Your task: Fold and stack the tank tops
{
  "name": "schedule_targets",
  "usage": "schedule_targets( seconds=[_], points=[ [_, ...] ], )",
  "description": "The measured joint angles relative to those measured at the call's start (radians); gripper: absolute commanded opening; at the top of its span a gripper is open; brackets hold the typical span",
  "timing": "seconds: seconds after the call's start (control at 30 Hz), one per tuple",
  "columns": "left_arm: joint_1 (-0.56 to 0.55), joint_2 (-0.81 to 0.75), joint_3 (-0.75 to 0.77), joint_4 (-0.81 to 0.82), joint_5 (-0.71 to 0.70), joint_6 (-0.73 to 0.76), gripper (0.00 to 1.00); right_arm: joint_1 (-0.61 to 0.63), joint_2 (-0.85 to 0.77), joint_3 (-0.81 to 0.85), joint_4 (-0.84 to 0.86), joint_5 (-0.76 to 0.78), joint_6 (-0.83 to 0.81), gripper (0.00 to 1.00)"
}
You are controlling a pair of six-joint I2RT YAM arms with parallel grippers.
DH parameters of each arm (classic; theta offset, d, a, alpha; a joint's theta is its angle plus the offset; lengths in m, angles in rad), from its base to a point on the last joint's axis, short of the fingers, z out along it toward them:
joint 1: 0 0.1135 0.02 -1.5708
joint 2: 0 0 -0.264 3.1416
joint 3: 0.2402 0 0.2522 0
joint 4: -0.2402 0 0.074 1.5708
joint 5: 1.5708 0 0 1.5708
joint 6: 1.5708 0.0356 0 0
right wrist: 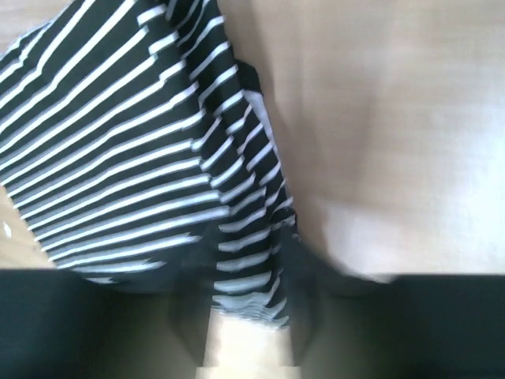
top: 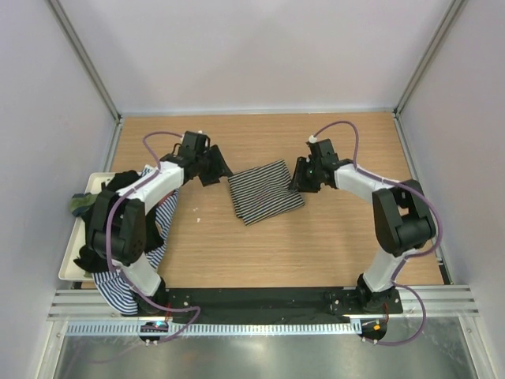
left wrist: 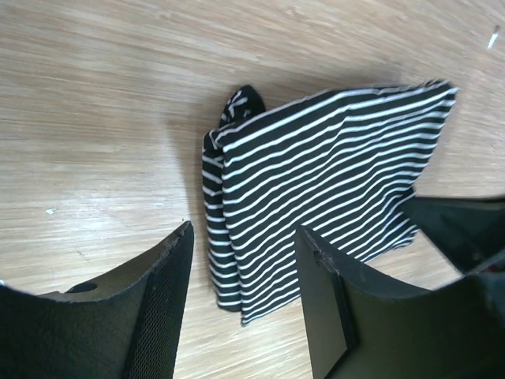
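A black-and-white striped tank top [top: 264,192] lies folded into a rectangle in the middle of the table. My left gripper [top: 218,169] hovers just off its left edge, jaws open. In the left wrist view the folded top [left wrist: 316,181] shows between and beyond the open fingers [left wrist: 162,300], with nothing gripped. My right gripper [top: 299,182] is at the top's right edge. In the blurred right wrist view its jaws [right wrist: 248,304] are part open around a bunched edge of the striped cloth [right wrist: 118,158].
A white tray [top: 88,186] at the far left holds a heap of other tank tops: black [top: 120,182], green [top: 79,204] and blue-and-white striped [top: 118,289], which spills over the tray's near edge. Grey walls enclose the table on three sides.
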Motion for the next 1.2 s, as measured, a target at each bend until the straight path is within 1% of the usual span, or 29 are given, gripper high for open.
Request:
schedule_targets(
  seconds=[0.07,0.2,0.23,0.27,0.33,0.4,0.43,0.47,0.53,0.57,0.63,0.67,0.77,0.83,0.87,0.97,1.07,1.2],
  points=[
    [-0.002,-0.021,0.001,-0.006,0.000,0.008,0.54,0.003,-0.076,-0.051,-0.029,0.014,0.002,0.56],
    [-0.010,-0.026,0.024,-0.023,0.000,0.030,0.52,0.008,-0.148,-0.066,-0.053,0.053,-0.004,0.57],
    [-0.014,-0.025,0.035,-0.029,0.001,0.033,0.52,0.008,-0.157,-0.063,-0.056,0.067,-0.005,0.56],
    [-0.018,-0.022,0.048,-0.034,0.002,0.035,0.51,0.008,-0.160,-0.055,-0.062,0.078,-0.009,0.52],
    [-0.027,-0.013,0.076,-0.036,0.004,0.038,0.49,0.008,-0.156,-0.025,-0.071,0.088,-0.020,0.52],
    [-0.032,-0.002,0.095,-0.036,0.005,0.041,0.45,0.008,-0.141,0.025,-0.078,0.089,-0.034,0.47],
    [-0.035,0.007,0.104,-0.036,0.005,0.043,0.43,0.007,-0.127,0.051,-0.077,0.083,-0.039,0.44],
    [-0.035,0.019,0.113,-0.036,0.005,0.046,0.40,0.007,-0.108,0.088,-0.072,0.074,-0.045,0.37],
    [-0.036,0.045,0.128,-0.036,0.012,0.047,0.31,0.007,-0.062,0.158,-0.059,0.047,-0.055,0.31],
    [-0.036,0.057,0.131,-0.035,0.018,0.046,0.26,0.007,-0.041,0.185,-0.051,0.026,-0.056,0.24],
    [-0.036,0.075,0.132,-0.035,0.036,0.042,0.23,0.006,0.000,0.228,-0.029,-0.031,-0.051,0.18],
    [-0.036,0.084,0.132,-0.033,0.048,0.034,0.20,0.006,0.015,0.236,-0.013,-0.059,-0.043,0.12],
    [-0.036,0.103,0.132,-0.008,0.092,0.010,0.18,0.006,0.070,0.245,0.056,-0.169,-0.002,0.06],
    [-0.036,0.121,0.132,0.020,0.126,-0.007,0.17,0.002,0.111,0.245,0.097,-0.226,0.026,0.04],
    [-0.036,0.128,0.132,0.033,0.138,-0.013,0.16,0.000,0.137,0.245,0.125,-0.256,0.043,0.02],
    [-0.035,0.186,0.145,0.070,0.163,-0.029,0.13,-0.015,0.228,0.245,0.214,-0.337,0.105,0.01],
    [-0.023,0.270,0.165,0.103,0.173,-0.033,0.10,-0.056,0.314,0.244,0.290,-0.390,0.164,0.01],
    [0.006,0.388,0.201,0.121,0.188,-0.042,0.06,-0.145,0.406,0.244,0.370,-0.428,0.239,0.01]
  ],
)
